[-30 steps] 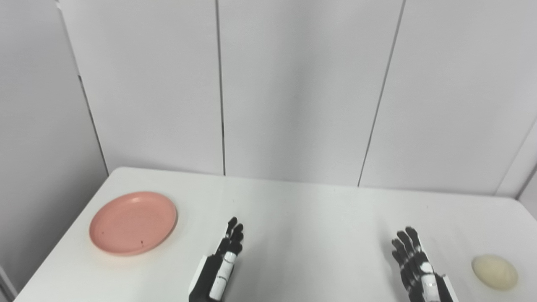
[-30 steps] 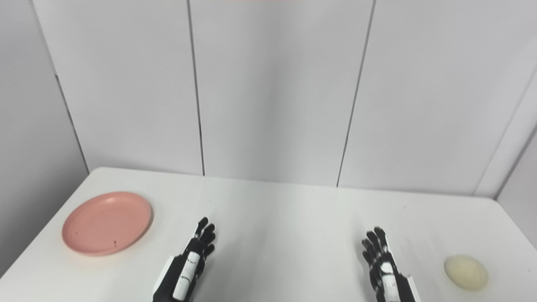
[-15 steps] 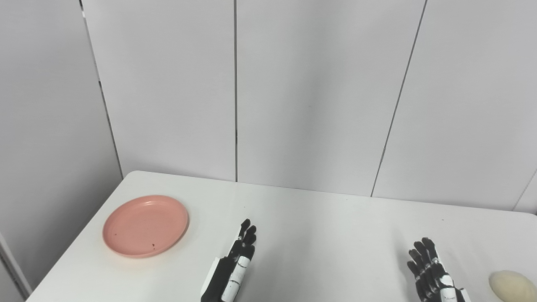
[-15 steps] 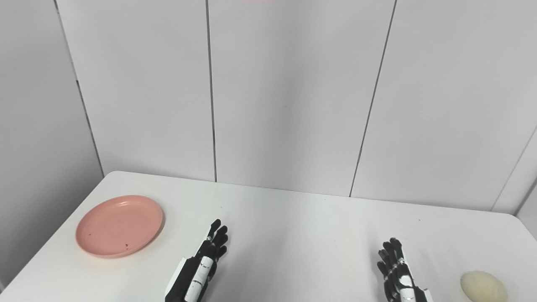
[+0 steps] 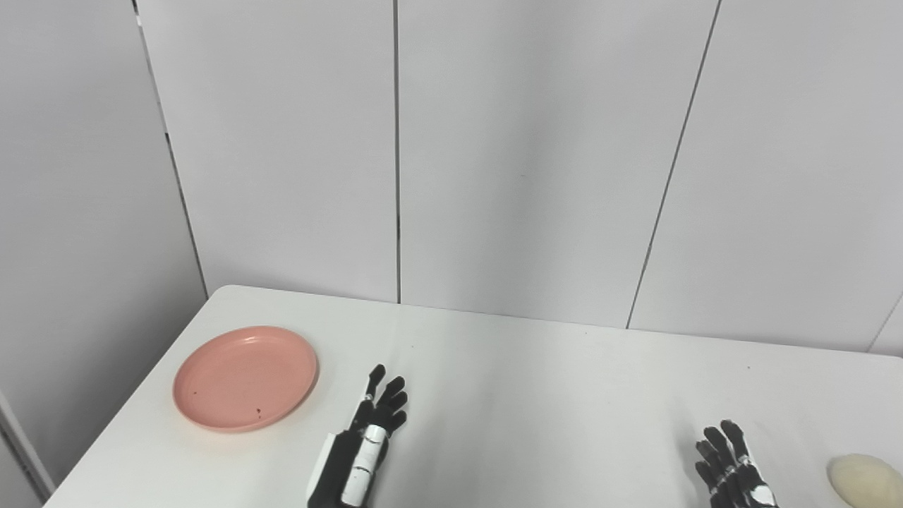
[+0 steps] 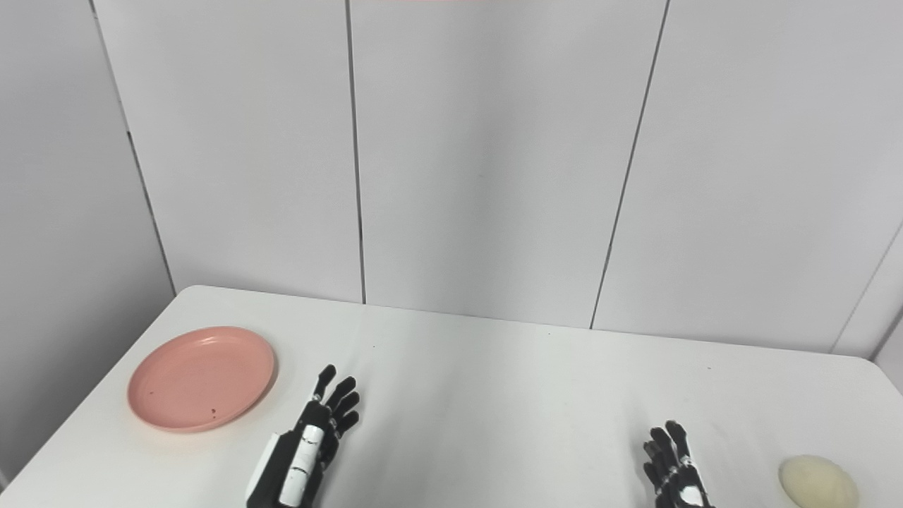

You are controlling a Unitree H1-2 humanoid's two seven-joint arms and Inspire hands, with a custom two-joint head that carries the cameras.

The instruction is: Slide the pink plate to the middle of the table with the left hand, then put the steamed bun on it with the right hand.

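Moved since prev: left hand is shifted left toward pink plate, fingers now fanned; right hand is seen lower, near bottom edge. Cam shift also noted earlier on, so part of the change is view, not objs.
L hand state: wide, fingers spread, nothing held, just right of plate, not touching it.
R hand state: fingers apart, nothing held, partly cut off by frame.
Plate loc: far-left side of table, well off middle, not yet slid.
Bun loc: steamed bun at right edge of table, near R hand, untouched.
Risk 1: plate likely pushed further left/off edge if contacted from the right side; far rim must be reached first.
Risk 2: shallow rim could be slipped over by fingertips, plate tipped.
Risk 3: bun is round, judged soft; could be rolled off nearby edge or squashed if grabbed hard.
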